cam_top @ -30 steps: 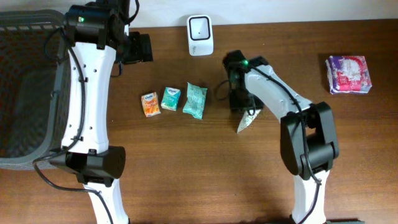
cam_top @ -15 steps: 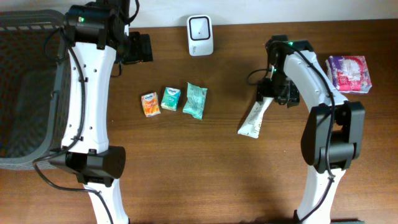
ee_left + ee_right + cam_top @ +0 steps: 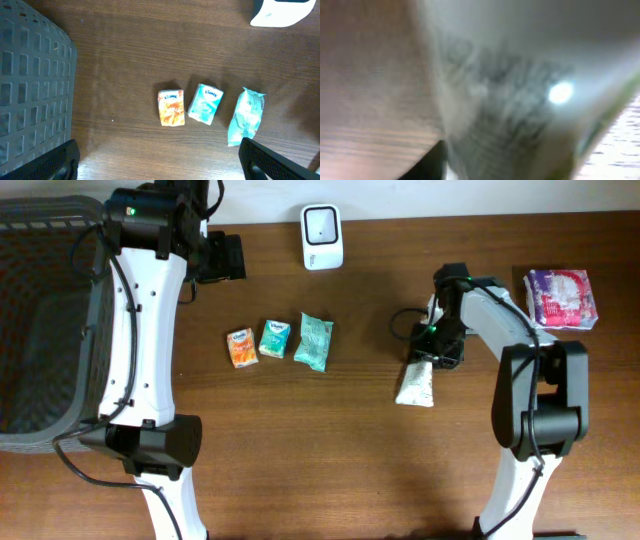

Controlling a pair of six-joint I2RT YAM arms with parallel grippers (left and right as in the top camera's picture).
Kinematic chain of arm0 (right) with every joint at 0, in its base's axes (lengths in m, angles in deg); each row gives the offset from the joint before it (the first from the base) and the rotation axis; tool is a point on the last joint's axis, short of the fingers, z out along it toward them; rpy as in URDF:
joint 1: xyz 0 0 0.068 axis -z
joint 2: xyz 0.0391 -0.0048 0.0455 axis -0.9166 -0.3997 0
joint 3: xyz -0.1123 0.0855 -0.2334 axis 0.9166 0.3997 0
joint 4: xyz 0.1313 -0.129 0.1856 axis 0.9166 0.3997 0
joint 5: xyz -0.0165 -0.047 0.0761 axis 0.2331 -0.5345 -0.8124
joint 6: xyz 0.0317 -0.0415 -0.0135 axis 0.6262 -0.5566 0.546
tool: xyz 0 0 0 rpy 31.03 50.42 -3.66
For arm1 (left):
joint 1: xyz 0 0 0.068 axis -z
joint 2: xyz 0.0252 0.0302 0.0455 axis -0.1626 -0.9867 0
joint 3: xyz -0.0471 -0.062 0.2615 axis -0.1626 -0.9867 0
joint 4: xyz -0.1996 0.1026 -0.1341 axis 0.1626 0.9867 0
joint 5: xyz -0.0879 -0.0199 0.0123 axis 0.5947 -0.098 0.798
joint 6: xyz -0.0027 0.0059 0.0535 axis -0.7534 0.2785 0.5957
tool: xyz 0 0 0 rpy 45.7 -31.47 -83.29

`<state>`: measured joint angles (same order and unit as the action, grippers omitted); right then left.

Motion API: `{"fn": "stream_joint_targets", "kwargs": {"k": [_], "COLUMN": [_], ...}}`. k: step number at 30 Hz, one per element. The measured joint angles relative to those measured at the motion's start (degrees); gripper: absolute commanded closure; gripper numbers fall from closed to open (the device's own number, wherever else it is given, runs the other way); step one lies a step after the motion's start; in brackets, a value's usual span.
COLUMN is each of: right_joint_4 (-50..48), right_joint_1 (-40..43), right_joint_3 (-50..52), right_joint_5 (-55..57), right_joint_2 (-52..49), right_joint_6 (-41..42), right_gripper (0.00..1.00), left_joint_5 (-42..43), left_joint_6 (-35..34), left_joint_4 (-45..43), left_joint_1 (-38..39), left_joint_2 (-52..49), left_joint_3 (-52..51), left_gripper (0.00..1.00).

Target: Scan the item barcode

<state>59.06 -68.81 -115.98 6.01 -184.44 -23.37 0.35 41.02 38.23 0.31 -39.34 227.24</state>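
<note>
Grey basket (image 3: 45, 330) left, five packets (image 3: 274, 338) on table (image 3: 300, 460)

Matt brown table (image 3: 300, 450) of grained wood; basket (image 3: 30, 444) of grey plastic lattice; scanner (image 3: 322, 237) in smooth glossy white plastic; teal packet (image 3: 313, 341) of crinkled shiny film; white pouch (image 3: 416, 380) of smooth film.

Five packets (image 3: 241, 347) (image 3: 274, 338) (image 3: 314, 341) (image 3: 415, 385) (image 3: 561, 298), it seems — one scanner (image 3: 322, 237), one basket (image 3: 45, 218).

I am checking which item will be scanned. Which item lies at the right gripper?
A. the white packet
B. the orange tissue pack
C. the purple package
A: in the overhead view, one end of the white packet lies at the right gripper.
</note>
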Motion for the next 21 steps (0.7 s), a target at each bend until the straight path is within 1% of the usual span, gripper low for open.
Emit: {"fn": "stream_joint_targets", "kwargs": {"k": [2,3,6,7,9,11,14,17,21], "right_joint_4": [-0.11,-0.02,-0.04,-0.04,-0.09,-0.07,-0.13,-1.33,-5.25], "right_joint_1": [1.66,2.82,2.95,2.58,1.68,0.48,-1.97,-6.01,-9.03], "right_joint_3": [-0.02,-0.52,-3.87,-4.94,-6.99,-7.87,-7.93,-7.93,-7.98], "right_joint_5": [-4.57,-10.58,-26.4,-31.93,-44.22,-52.02,-58.49,-60.76,-61.24], "right_joint_2": [0.0,-0.02,-0.48,-0.48,-0.55,-0.55,-0.57,-0.52,1.03], "right_joint_6": [-0.11,-1.62,-6.6,-9.42,-14.4,-18.6,-23.61,-26.45,-27.36], "right_gripper": [0.88,0.91,0.91,0.96,0.96,0.96,0.96,0.96,0.96], "left_joint_5": [0.02,0.0,0.02,0.02,0.0,0.0,0.02,0.0,0.0], "left_joint_6": [0.0,0.0,0.0,0.0,0.0,0.0,0.0,0.0,0.0], "left_joint_4": [0.0,0.0,0.02,0.0,0.0,0.02,0.0,0.0,0.0], "left_joint_1": [0.0,0.0,0.0,0.0,0.0,0.0,0.0,0.0,0.0], "left_joint_2": [0.0,0.0,0.0,0.0,0.0,0.0,0.0,0.0,0.0], "left_joint_3": [0.0,0.0,0.0,0.0,0.0,0.0,0.0,0.0,0.0], "left_gripper": [0.01,0.01,0.01,0.01,0.01,0.01,0.01,0.01,0.01]}}
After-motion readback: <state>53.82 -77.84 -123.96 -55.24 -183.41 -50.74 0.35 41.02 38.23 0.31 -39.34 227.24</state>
